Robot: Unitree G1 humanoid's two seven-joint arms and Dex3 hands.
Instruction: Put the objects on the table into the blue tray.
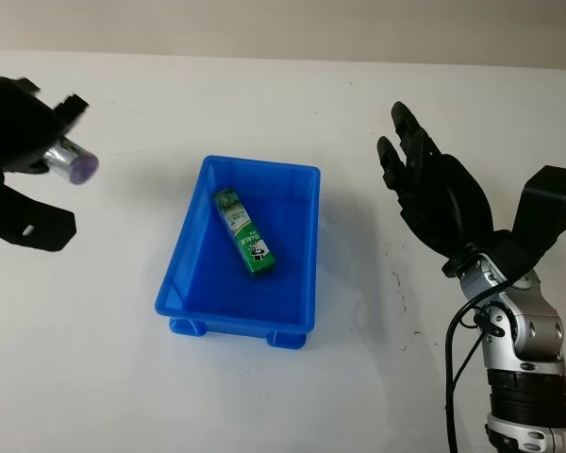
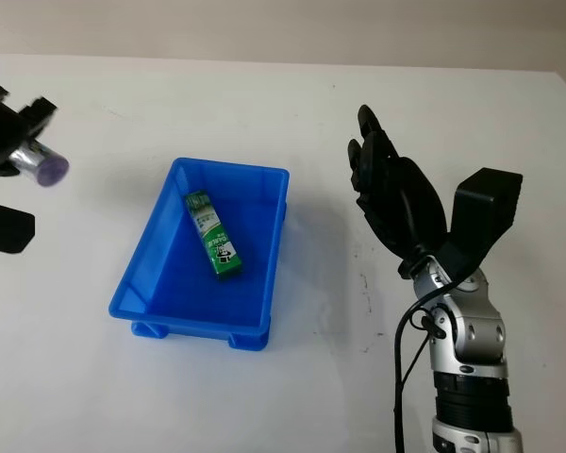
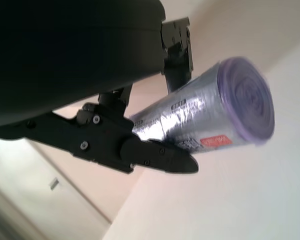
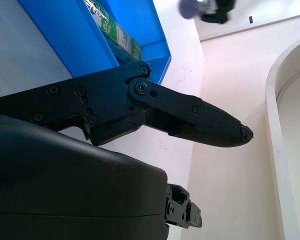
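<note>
A blue tray (image 1: 297,179) stands in the middle of the white table, and a green box (image 1: 246,232) lies slantwise inside it. To the tray's left, above the table, my left hand (image 1: 24,142) is shut on a silver roll with a purple end (image 1: 72,161); the roll's end points toward the tray. The left wrist view shows the roll (image 3: 205,117) gripped between black fingers (image 3: 140,152). My right hand (image 1: 434,193) is open, raised to the right of the tray, holding nothing. The tray (image 4: 65,35) with the box (image 4: 117,37) lies beyond that hand's finger.
The white table (image 1: 292,396) stretches around the tray, with small dark marks (image 1: 401,293) to its right. The right forearm (image 1: 528,368) with its cables rises from the bottom right corner.
</note>
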